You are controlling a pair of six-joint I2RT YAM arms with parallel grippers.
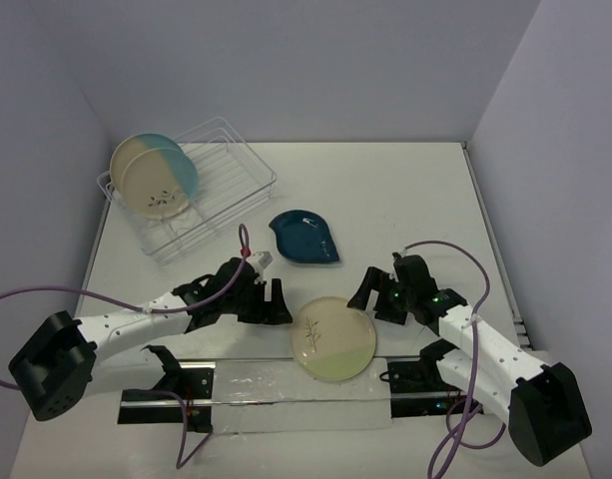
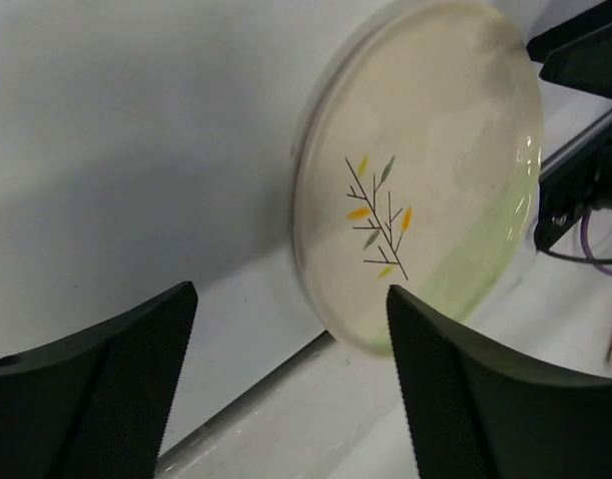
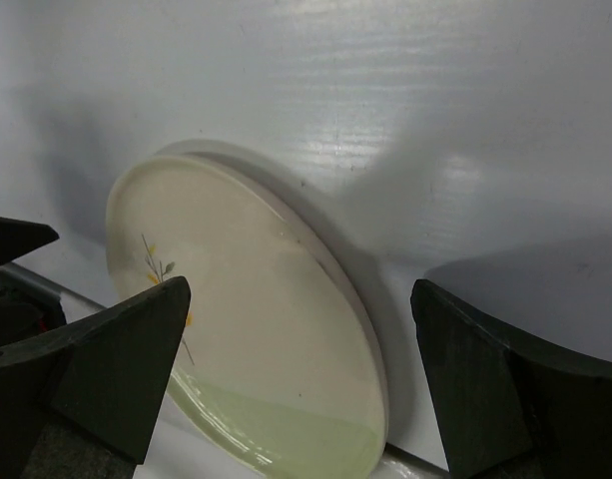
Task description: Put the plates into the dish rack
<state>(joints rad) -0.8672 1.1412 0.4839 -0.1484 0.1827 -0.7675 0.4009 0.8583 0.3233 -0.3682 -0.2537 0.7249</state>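
Observation:
The dish rack (image 1: pixel 234 196), clear with ribbed slots, stands at the back left. Two round beige plates with light-blue sections (image 1: pixel 156 176) stand upright in it, overlapping. The dark-teal leaf-shaped plate (image 1: pixel 304 238) lies flat on the table mid-way. The cream plate with a pale-green section and sprig drawing (image 1: pixel 332 339) lies flat near the front edge; it also shows in the left wrist view (image 2: pixel 425 170) and the right wrist view (image 3: pixel 256 329). My left gripper (image 1: pixel 274 302) (image 2: pixel 291 299) is open and empty just left of it. My right gripper (image 1: pixel 371 295) (image 3: pixel 301 299) is open and empty just right of it.
A metal rail with a clear strip (image 1: pixel 286 387) runs along the table's front edge just below the cream plate. Purple cables (image 1: pixel 244 239) loop above both arms. Grey walls close in the table on the left, back and right.

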